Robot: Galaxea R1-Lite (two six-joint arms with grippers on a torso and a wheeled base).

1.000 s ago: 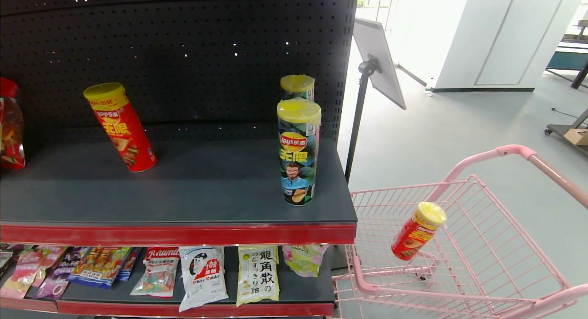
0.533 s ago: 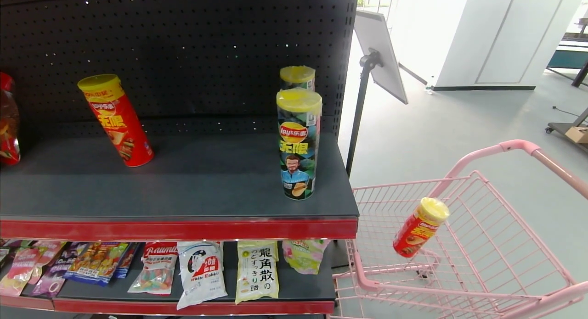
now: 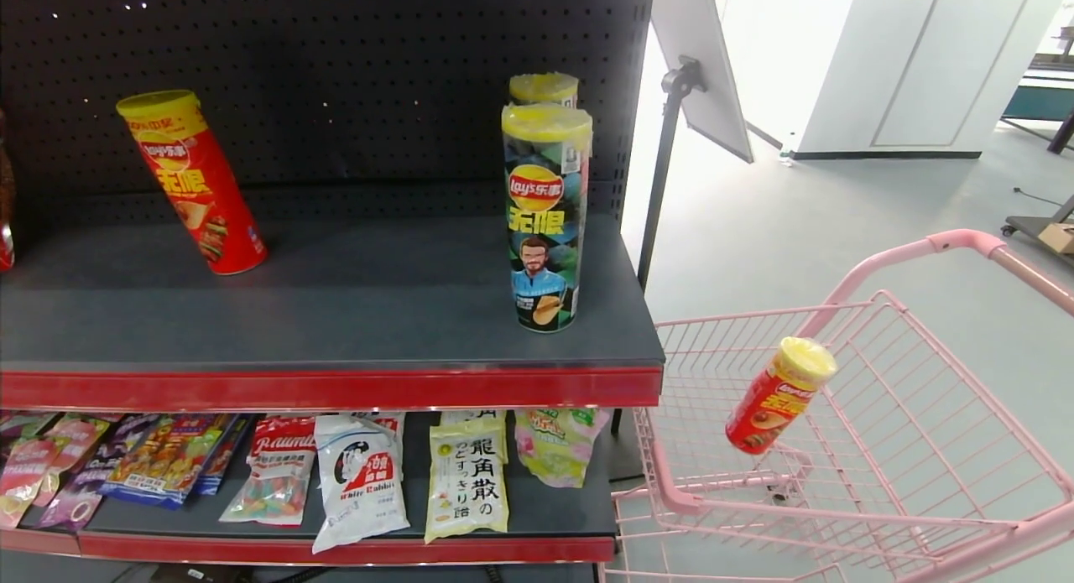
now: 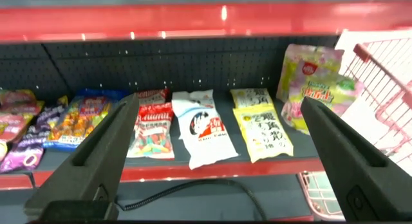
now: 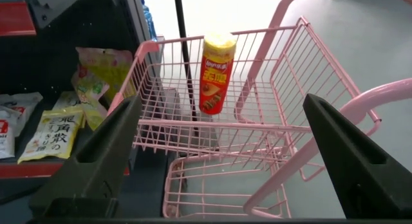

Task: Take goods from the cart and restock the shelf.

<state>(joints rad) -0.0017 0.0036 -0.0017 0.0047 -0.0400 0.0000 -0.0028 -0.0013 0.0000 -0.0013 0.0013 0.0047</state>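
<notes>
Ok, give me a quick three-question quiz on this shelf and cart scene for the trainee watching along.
1. True or false: the pink cart holds two cans.
2. How many cans stand on the upper shelf? A two, B three, C five.
3. Fill in: the left gripper and right gripper are both ___.

Key: 1 false, it holds one red can; 2 B; 3 open.
</notes>
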